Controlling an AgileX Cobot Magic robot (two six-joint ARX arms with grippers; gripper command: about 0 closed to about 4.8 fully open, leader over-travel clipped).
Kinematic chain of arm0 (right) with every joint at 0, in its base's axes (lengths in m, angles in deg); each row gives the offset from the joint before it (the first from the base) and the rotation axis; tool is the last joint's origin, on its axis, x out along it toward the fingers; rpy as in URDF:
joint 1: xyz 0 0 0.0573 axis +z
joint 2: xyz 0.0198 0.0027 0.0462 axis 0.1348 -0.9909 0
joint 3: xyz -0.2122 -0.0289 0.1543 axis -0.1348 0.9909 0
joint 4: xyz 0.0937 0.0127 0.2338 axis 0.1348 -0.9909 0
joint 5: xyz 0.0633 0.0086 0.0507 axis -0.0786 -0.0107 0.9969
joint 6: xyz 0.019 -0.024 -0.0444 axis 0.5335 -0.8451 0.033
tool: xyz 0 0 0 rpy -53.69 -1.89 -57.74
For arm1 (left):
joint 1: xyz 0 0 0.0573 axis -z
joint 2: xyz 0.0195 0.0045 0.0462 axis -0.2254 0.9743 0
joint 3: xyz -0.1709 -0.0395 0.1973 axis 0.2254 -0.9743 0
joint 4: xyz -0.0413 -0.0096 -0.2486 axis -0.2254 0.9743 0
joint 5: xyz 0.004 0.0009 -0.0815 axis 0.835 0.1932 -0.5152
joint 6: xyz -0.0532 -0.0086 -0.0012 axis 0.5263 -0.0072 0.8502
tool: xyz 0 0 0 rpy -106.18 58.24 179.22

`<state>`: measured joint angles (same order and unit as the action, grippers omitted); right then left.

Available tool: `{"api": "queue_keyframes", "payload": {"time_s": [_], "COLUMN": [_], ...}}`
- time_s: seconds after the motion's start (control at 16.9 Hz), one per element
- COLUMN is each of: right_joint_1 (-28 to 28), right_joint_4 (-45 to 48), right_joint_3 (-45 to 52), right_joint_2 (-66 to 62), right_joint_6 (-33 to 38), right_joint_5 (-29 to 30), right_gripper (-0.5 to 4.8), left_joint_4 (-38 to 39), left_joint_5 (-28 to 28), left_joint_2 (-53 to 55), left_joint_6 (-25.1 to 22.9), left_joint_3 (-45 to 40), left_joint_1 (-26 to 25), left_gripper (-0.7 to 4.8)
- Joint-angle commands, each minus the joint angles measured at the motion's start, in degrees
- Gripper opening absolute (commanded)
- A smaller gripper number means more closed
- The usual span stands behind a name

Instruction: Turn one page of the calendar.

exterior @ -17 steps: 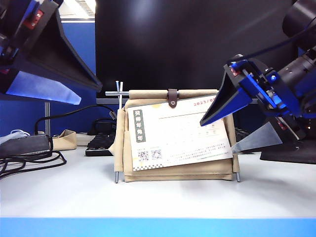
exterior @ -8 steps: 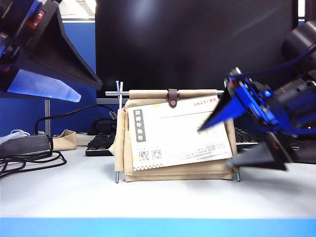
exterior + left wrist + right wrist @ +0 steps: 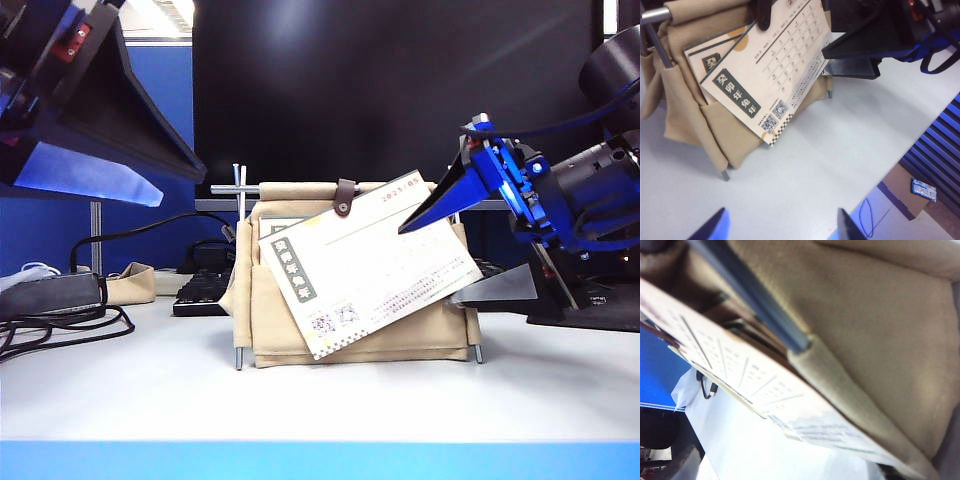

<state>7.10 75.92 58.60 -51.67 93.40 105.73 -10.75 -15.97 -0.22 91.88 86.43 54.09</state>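
The calendar [image 3: 262, 325] is a beige fabric stand with silver rods [image 3: 225, 188] and a brown strap [image 3: 345, 197], standing mid-table. Its front page [image 3: 375, 265], marked 2023/05, sits tilted, right side raised and the checkered corner low; another sheet [image 3: 280, 228] shows behind it. My right gripper [image 3: 430, 265] is open at the page's right edge, one finger in front of the upper corner, the other by the lower right corner. The right wrist view is filled by the page [image 3: 740, 375], a rod [image 3: 750, 295] and fabric [image 3: 880, 340]. My left gripper [image 3: 782, 232] is open, high at the left, holding nothing.
A black monitor [image 3: 400, 90] stands close behind the calendar. A keyboard [image 3: 200, 290], a beige pouch [image 3: 130, 282] and black cables [image 3: 60, 322] lie at the back left. The table's blue front edge [image 3: 320, 460] runs along the near side.
The page has swung from nearly level to a moderate tilt, right side up. My right gripper has rolled and moved in at the page's right edge. The left arm has kept still.
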Motion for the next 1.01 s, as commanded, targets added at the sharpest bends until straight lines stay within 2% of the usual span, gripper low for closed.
{"api": "queue_keyframes", "payload": {"time_s": [0.06, 0.18, 0.3, 0.41, 0.71, 1.01], "right_joint_1": [-0.04, -0.04, -0.04, -0.04, -0.02, -0.04], "right_joint_4": [2.03, 3.58, 5.14, 5.38, 5.33, 5.38], "right_joint_3": [-0.13, -0.13, -0.13, -0.13, 0.61, 1.53], "right_joint_2": [0.2, 0.2, 0.2, 0.2, 0.24, 0.24], "right_joint_6": [0.09, 0.11, 0.76, 0.74, 1.75, -3.13], "right_joint_5": [0.66, 1.95, 2.27, 3.48, 10.86, 9.73], "right_gripper": [3.95, 3.03, 2.98, 2.27, 2.28, 2.29], "left_joint_4": [-1.25, -2.56, -3.41, -3.41, -3.37, -3.1], "left_joint_5": [0.26, 1.11, 1.25, 1.77, 2.38, 2.36], "left_joint_2": [-0.07, -0.07, -0.07, -0.07, -0.07, -0.07], "left_joint_6": [-1.16, -1.38, -1.38, -1.4, -1.38, -1.36], "left_joint_3": [0.09, 0.09, 0.09, 0.09, 0.09, 0.09], "left_joint_1": [0.0, 0.0, 0.0, 0.0, 0.0, 0.0], "left_gripper": [2.83, 2.83, 2.83, 2.83, 2.83, 2.83]}}
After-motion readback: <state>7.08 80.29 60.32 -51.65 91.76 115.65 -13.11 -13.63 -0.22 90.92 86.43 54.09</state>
